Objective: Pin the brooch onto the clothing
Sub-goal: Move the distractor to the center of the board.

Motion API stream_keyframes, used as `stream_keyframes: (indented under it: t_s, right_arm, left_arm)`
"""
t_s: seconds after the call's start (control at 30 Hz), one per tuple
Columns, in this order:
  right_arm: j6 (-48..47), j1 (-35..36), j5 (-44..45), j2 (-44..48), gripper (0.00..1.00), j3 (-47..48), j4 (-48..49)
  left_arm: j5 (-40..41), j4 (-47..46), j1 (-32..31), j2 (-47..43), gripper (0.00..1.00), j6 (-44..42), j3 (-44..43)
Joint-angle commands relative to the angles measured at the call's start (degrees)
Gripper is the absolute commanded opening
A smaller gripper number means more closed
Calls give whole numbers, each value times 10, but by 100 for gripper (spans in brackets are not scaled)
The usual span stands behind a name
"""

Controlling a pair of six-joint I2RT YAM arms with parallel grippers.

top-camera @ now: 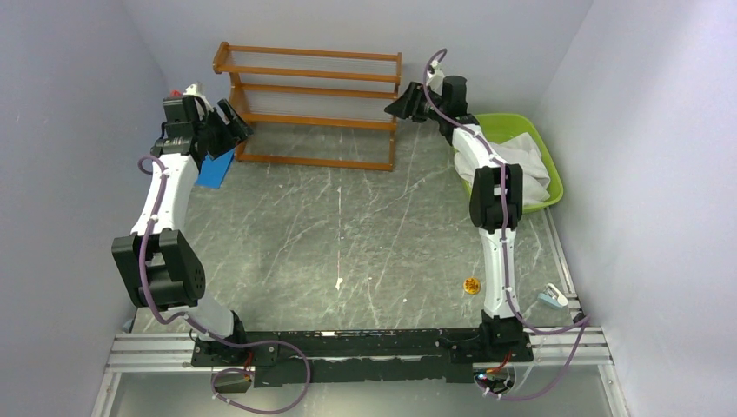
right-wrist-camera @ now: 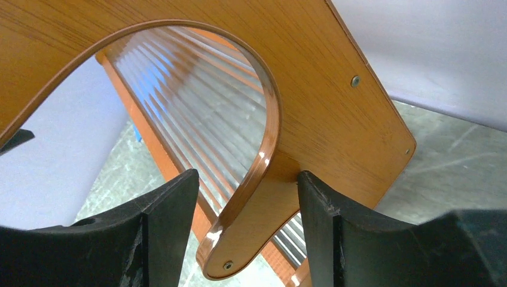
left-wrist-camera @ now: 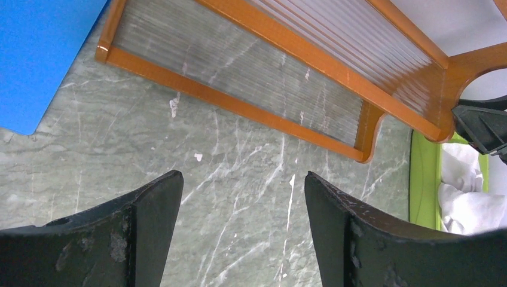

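My left gripper [left-wrist-camera: 242, 179] wide open, empty, over table [left-wrist-camera: 89, 137]. My right gripper [right-wrist-camera: 248, 174] jaws apart, astride rack side panel [right-wrist-camera: 323, 119], not clamped.

One rack [top-camera: 313, 86], one basket [top-camera: 511, 127], one shirt [top-camera: 532, 165], one brooch [top-camera: 472, 285].

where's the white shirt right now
In the top view the white shirt lies crumpled in the green basket at the table's far right, beside the wooden rack's right end.

table [top-camera: 348, 226] grey-green marble w/ wht veins | rack [top-camera: 313, 87] 12 o'clock orange-brn wood | basket [top-camera: 513, 122] 2 o'clock lime | shirt [top-camera: 528, 161] in it wht | sheet [top-camera: 215, 169] 10 o'clock blue | brooch [top-camera: 472, 285] 4 o'clock yellow-orange
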State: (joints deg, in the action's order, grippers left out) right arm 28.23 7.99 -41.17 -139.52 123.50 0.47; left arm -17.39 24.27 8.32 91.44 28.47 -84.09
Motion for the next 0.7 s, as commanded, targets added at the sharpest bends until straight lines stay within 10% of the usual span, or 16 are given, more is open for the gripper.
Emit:
stream_keyframes:
  t_s: [0.0, 0.67]
  right_arm:
    - [64, 6, -27, -15, 65, 20, 78]
    - [109, 19, 9, 194, 79, -289, 196]
  left_arm:
    - [12, -14, 2, -19, 80, -12, -2]
    - [4, -21, 12, -9, 79, -3, 3]
